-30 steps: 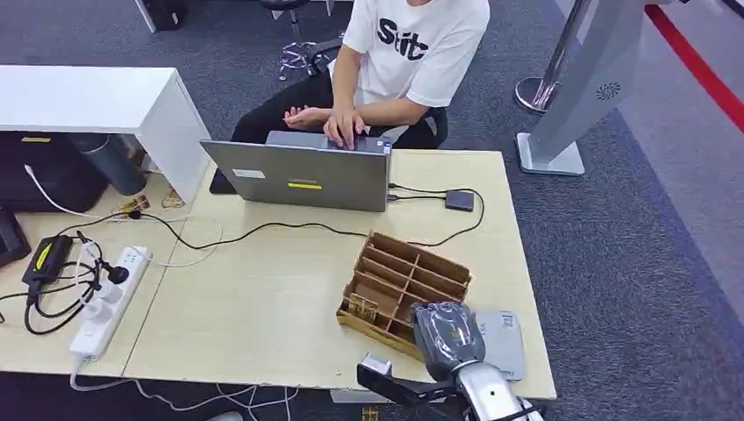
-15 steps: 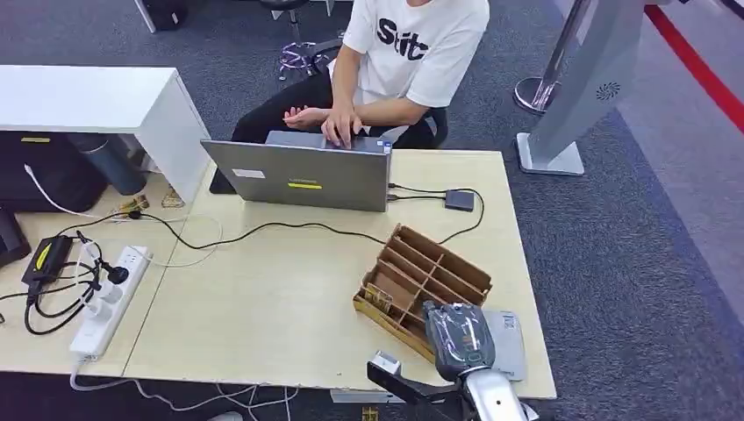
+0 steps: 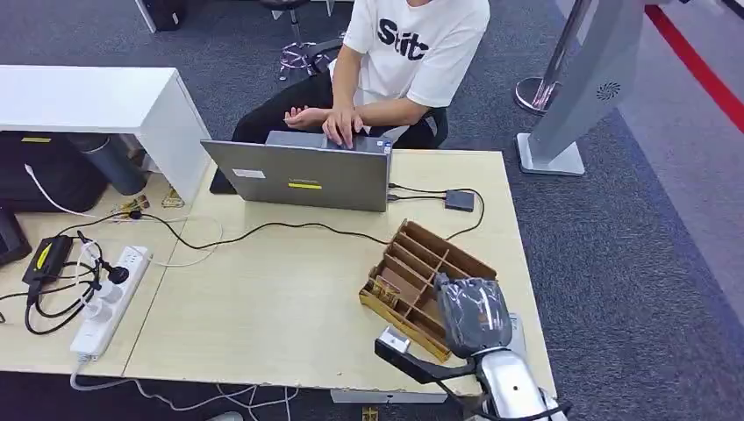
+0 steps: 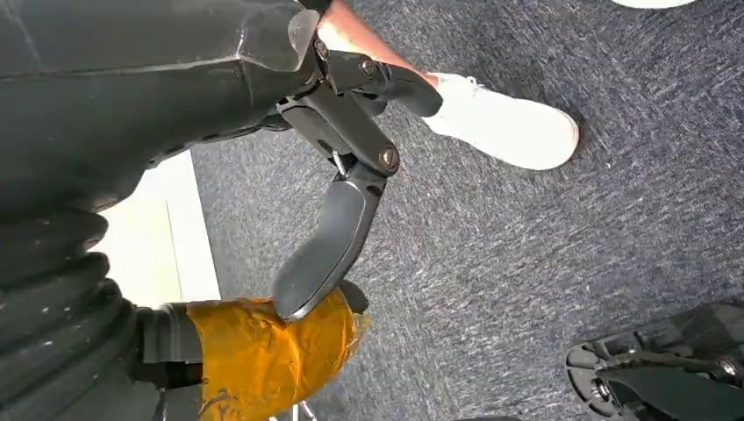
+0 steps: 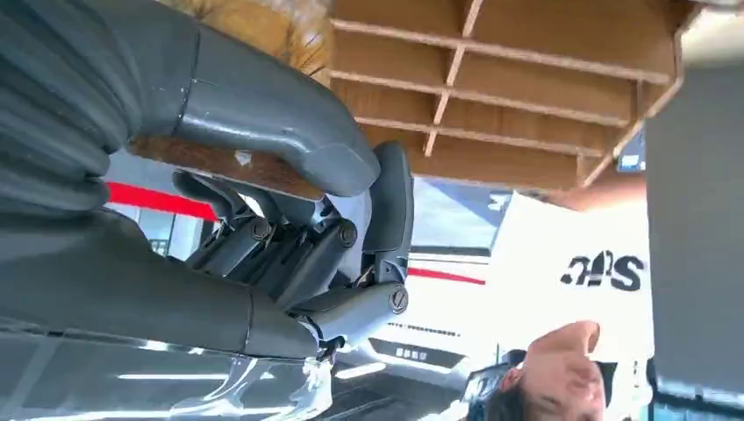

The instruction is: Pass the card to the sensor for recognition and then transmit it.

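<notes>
The right hand gripped the wooden divider tray, tilted off the table. No card was discernible. The left hand hung empty, fingers apart. A slipping grip could drop the tray.

Divided box looks like thin brown wood, matt. Table pale wood-grain laminate, smooth. Laptop matt grey metal-look lid. Right hand grey ribbed rubbery cover, slight sheen. Floor dark rough carpet. Power strip white plastic.
</notes>
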### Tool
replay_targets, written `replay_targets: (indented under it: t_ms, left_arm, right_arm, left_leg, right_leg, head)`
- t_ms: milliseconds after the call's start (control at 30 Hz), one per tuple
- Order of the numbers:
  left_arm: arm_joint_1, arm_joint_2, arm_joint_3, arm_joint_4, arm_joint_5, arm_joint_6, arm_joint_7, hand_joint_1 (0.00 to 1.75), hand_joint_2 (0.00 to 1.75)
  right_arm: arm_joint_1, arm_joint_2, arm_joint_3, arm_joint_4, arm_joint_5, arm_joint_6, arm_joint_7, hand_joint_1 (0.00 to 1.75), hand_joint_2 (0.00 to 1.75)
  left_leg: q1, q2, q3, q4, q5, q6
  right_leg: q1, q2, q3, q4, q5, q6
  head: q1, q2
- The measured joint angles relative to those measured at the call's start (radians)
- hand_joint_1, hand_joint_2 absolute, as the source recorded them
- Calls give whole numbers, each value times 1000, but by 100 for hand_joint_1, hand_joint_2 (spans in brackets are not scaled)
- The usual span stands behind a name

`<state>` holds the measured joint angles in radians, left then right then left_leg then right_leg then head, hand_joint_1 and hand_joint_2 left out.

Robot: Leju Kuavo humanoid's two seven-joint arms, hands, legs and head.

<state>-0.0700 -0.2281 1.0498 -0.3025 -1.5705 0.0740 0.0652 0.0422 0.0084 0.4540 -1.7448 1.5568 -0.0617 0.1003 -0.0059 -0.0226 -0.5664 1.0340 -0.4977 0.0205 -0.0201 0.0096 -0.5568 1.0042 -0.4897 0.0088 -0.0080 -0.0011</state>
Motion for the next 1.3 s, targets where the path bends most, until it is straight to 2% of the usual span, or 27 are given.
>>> replay_targets:
  t_ms: [267, 567, 700, 800, 867, 1033, 1133, 1300]
  left_arm:
    - [1, 0, 0, 0, 0, 0, -2, 0, 175]
    - [1, 0, 0, 0, 0, -1, 2, 0, 175]
    - [2, 0, -12, 0, 0, -2, 6, 0, 175]
    - [2, 2, -32, 0, 0, -6, 8, 0, 175]
    - [2, 4, -50, 0, 0, -10, 9, 0, 175]
    - [0, 12, -109, 2, 0, -22, 20, 0, 175]
    - [1, 16, -137, 4, 0, -26, 26, 0, 175]
    - [0, 20, -166, 8, 0, -29, 26, 0, 175]
  right_arm:
    - [-1, 0, 2, -58, 0, -65, -12, 175, 175]
    - [-3, 0, 3, -95, -3, -79, -34, 175, 175]
    - [-31, 2, 3, -121, -67, -79, -63, 175, 175]
    - [-92, 8, 12, -135, -147, -50, -67, 175, 175]
    - [-163, 20, 14, -133, -217, -4, -61, 175, 175]
    - [-386, 86, -26, -46, -351, 107, -16, 175, 175]
    - [-489, 132, -76, 37, -407, 134, -1, 175, 175]
    - [-589, 189, -131, 128, -418, 154, 14, 175, 175]
  left_leg:
    - [0, 0, 0, 0, 0, 0]
    - [0, 0, 0, 0, 0, 0]
    - [0, 0, 0, 0, 0, 0]
    - [0, 1, 0, 0, 0, 0]
    - [0, 1, 0, 0, 1, 0]
    - [0, 0, 0, 0, 4, 0]
    - [0, 0, 0, 0, 5, -1]
    - [0, 0, -1, 0, 5, -1]
  right_leg:
    - [0, 0, 0, 0, 0, 0]
    - [0, 0, 0, 0, 0, 0]
    - [0, 0, 0, 0, 0, 0]
    - [0, 0, 0, 0, 1, 0]
    - [0, 1, 0, 1, 1, 0]
    - [0, 0, 0, 1, 2, 0]
    - [0, 1, 0, 1, 4, 0]
    - [0, 0, -1, 1, 4, 0]
  head:
    - [0, 0]
    - [0, 0]
    - [0, 0]
    - [0, 0]
    - [0, 0]
    - [0, 0]
    - [0, 0]
    - [0, 0]
